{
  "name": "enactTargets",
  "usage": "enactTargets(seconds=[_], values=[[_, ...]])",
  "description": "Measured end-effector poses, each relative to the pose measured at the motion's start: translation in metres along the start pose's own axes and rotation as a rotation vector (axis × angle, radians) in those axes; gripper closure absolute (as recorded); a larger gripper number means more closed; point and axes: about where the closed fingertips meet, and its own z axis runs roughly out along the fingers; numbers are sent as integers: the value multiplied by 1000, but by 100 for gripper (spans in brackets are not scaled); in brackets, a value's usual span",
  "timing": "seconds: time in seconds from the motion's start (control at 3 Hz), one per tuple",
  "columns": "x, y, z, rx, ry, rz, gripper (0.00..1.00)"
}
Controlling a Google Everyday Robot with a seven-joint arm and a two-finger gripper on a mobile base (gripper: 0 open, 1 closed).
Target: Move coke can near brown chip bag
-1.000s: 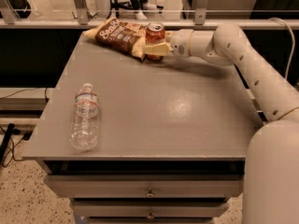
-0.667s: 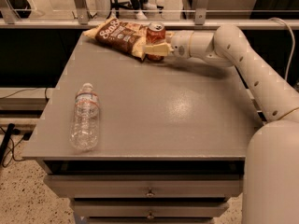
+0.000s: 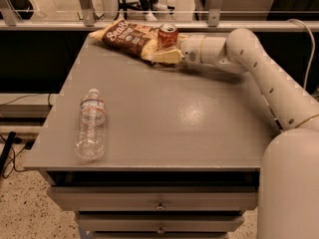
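The coke can (image 3: 167, 35) stands upright at the far edge of the table, its red side and silver top showing. It touches the right end of the brown chip bag (image 3: 130, 37), which lies flat at the far left-centre of the table. My gripper (image 3: 169, 48) reaches in from the right and sits right at the can, around its lower part. The arm (image 3: 259, 68) stretches from the right side across the far right of the table.
A clear plastic water bottle (image 3: 91, 124) lies on its side near the left front of the grey table (image 3: 189, 128). A railing and glass barrier (image 3: 214, 14) run behind the far edge. Drawers (image 3: 159, 203) sit below the front edge.
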Motion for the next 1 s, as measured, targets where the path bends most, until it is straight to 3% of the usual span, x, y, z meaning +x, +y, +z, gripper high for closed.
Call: enactTargets(seconds=[0.33, 0.67, 1.0], values=[[-16, -1, -29, 5, -26, -25, 0], [-36, 0, -91, 31, -24, -72, 0], [-50, 5, -171, 95, -10, -97, 0]])
